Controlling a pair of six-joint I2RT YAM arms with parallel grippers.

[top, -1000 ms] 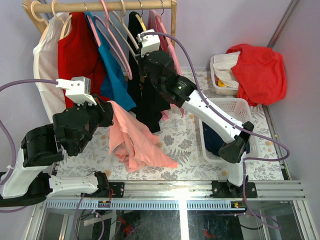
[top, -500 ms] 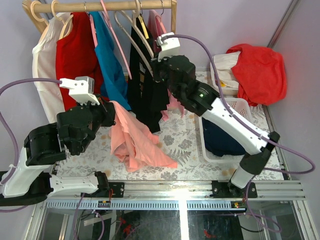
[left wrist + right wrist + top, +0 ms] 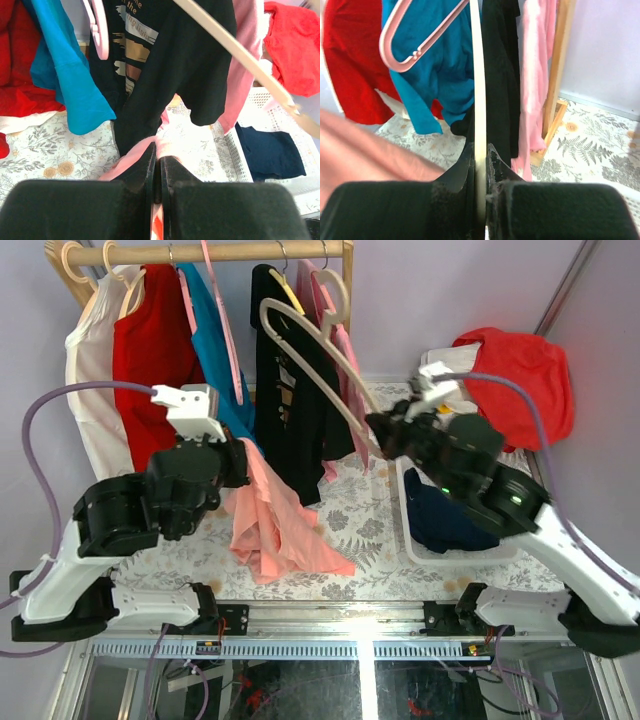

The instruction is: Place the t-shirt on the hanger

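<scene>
In the top view, the t-shirt point(image 3: 275, 525) is gripped by an upper edge in the closed left gripper point(image 3: 232, 455). It hangs limp, with its lower end resting on the table point(image 3: 370, 510). The hanger point(image 3: 310, 345) is clamped near one arm's end by the right gripper point(image 3: 385, 435). It is held tilted, with its hook below the rail point(image 3: 200, 252) and seemingly unhooked.

In the left wrist view, the jaws are pressed together on a fold of coral cloth. The hanger crosses the upper right in front of a black shirt point(image 3: 185, 60), well apart from the cloth.

In the right wrist view, the cream arm is pinched between the jaws.

Both things are judged to be in hand. No cloth is on the hanger yet, so all the threading is left.
</scene>
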